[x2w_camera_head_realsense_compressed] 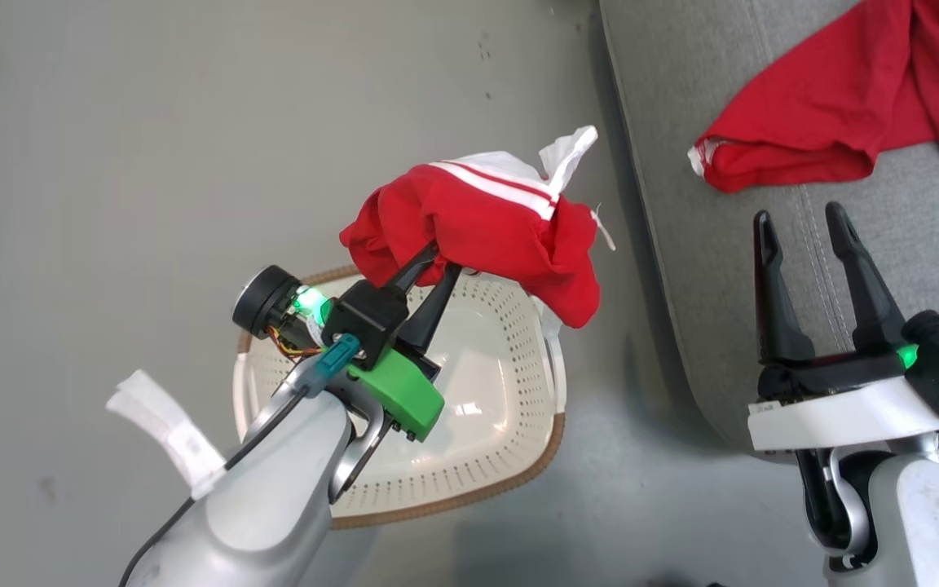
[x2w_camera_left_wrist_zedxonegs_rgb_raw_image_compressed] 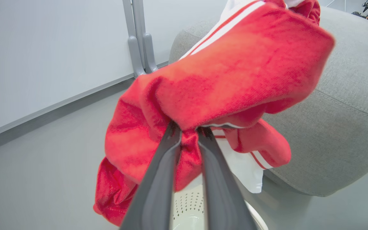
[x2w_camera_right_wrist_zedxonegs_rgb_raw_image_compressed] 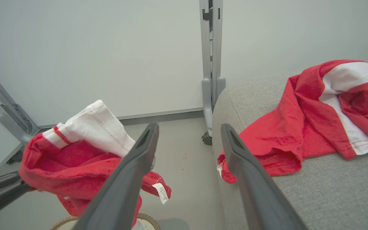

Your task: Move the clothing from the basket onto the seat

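Left gripper (x2w_camera_head_realsense_compressed: 435, 265) pinches clothing (x2w_camera_head_realsense_compressed: 486, 220) above basket (x2w_camera_head_realsense_compressed: 478, 456), grey floor (x2w_camera_head_realsense_compressed: 111, 163).

Red clothing (x2w_camera_head_realsense_compressed: 478, 236) is trimmed with white stripes; the basket (x2w_camera_head_realsense_compressed: 502, 391) is coloured cream (brown-rimmed), the seat (x2w_camera_head_realsense_compressed: 681, 98) grey.

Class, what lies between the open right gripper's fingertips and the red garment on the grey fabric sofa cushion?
Only bare grey cushion fabric separates the right gripper from the red garment, in the head view.
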Robot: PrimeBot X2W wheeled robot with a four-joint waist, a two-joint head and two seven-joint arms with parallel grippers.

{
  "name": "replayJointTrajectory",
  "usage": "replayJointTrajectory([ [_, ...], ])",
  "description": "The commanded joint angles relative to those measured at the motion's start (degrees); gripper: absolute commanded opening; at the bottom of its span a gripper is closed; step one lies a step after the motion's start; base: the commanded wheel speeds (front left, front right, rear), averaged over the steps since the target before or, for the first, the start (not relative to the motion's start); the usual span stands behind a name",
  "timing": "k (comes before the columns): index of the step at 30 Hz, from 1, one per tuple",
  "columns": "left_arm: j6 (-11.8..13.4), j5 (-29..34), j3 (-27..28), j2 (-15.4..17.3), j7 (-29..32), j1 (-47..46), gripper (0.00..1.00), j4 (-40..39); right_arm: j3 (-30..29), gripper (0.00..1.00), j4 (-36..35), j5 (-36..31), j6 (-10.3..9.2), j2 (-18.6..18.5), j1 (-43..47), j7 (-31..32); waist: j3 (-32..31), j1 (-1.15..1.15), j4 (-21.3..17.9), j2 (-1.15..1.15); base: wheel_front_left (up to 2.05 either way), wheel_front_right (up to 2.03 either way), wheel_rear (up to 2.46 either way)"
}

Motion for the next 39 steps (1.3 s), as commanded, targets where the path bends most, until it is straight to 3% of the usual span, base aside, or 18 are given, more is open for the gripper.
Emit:
replayJointTrajectory([
  [1, 0.6, -0.2, 0.8, 0.7, -0.3, 1.6, 0.0, -2.1, 0.0, 1.0, -0.3, -0.4, 0.0, -0.2, 1.3, 0.4, -5.4, 0.01, 2.9, 0.0, 0.0, 0.0, 0.0],
  [13, 3.0, -1.7, 7.5, 1.4, -0.3, 8.3, 0.0, -20.5, 1.0, 1.0, -1.4, -1.2, 0.0, -0.2, 5.4, 4.1, -14.2, 0.01, 4.9, 0.0, 0.0, 0.0, 0.0],
  [22, 4.7, -2.0, 12.2, 0.4, -0.3, 13.3, 0.0, -29.5, 2.1, 1.0, -2.2, -1.8, 0.0, -0.2, 9.1, 6.6, -20.0, 0.01, 5.9, 0.0, 0.0, 0.0, 0.0],
  [39, 5.6, -2.4, 12.7, 0.3, -0.3, 24.8, 0.0, -30.5, 4.0, 1.0, -3.6, -0.2, 0.0, -0.2, 16.6, 9.8, -27.7, 0.01, 5.5, 0.0, 0.0, 0.0, 0.0],
])
